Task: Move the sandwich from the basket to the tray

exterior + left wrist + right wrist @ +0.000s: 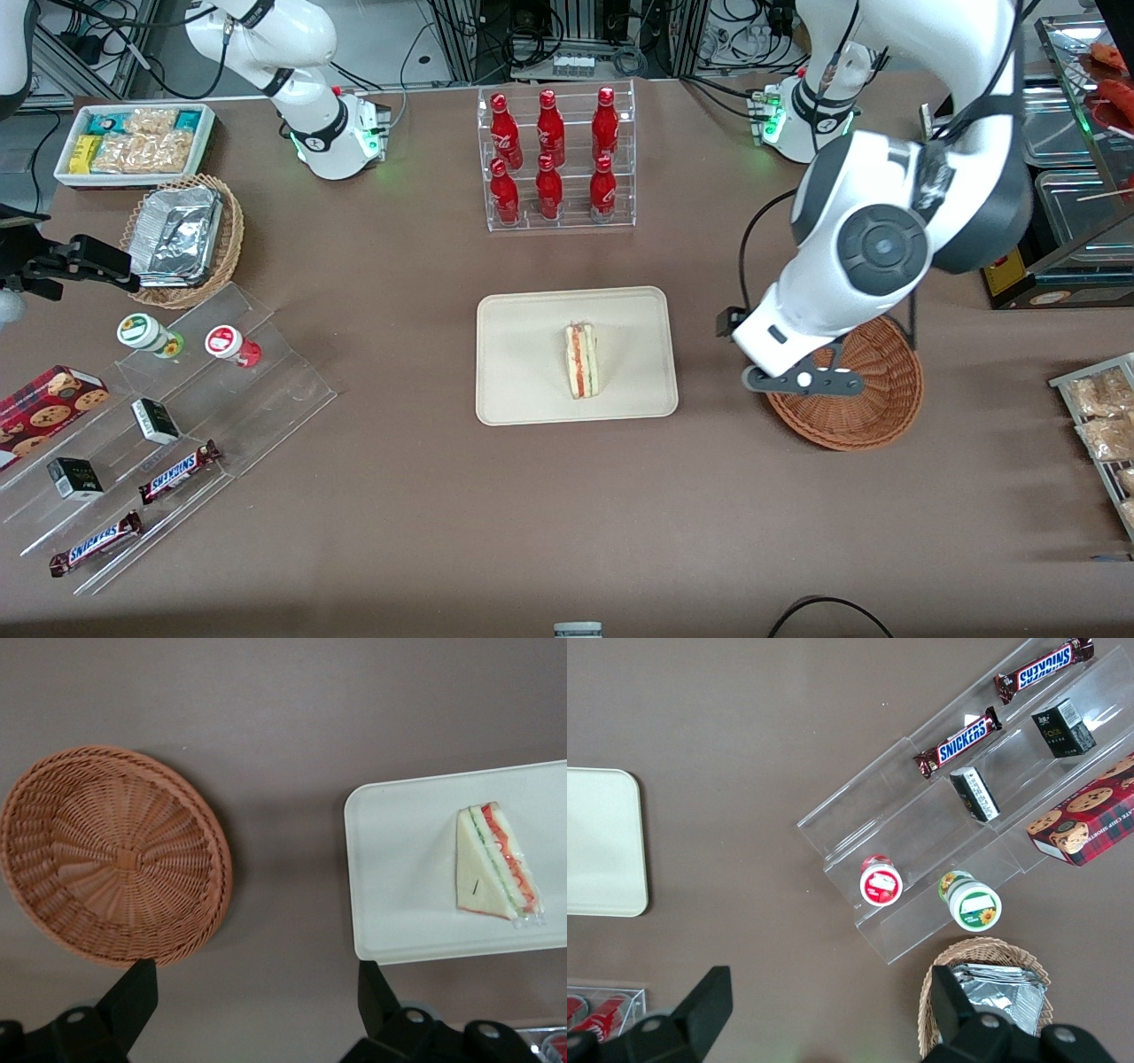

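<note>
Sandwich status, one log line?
sandwich: on tray | basket: empty | tool: open, empty, above table between basket and tray

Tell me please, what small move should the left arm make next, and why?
Probably just lift clear and retreat: the sandwich already lies on the tray, the basket is empty, and the gripper, jaws open and holding nothing, hangs between basket and tray.

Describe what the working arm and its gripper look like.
The left arm is glossy white with dark grey joint caps, a round grey disc on one joint, and a black cable running along it. A green light glows at its base. The gripper has black, angular fingers, open.
</note>
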Robot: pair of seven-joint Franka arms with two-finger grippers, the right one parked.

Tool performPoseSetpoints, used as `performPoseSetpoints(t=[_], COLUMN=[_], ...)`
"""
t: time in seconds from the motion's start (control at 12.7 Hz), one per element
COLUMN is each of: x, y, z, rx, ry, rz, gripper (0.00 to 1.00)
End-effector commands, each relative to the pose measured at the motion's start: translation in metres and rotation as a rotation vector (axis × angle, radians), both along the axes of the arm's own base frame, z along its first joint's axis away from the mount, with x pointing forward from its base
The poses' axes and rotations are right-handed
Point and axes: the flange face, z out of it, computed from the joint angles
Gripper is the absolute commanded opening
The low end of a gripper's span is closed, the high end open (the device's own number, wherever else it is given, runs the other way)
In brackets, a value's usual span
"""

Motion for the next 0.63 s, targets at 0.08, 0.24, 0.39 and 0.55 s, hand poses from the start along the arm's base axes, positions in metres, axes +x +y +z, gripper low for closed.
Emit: performPoseSetpoints(t=[0.08,0.24,0.39,0.55], x=[-0.023,-0.026,-0.016,-0.018], y=[0.019,0.027,0.057,0.089], z=[0.022,0.032,0.033,0.041], rx=[-0.033,-0.039,-0.050,-0.073], ry=[0.013,0.003,0.008,0.008], rz=[-0.002,0.004,0.035,0.020], gripper=[1.00,1.00,1.00,1.00])
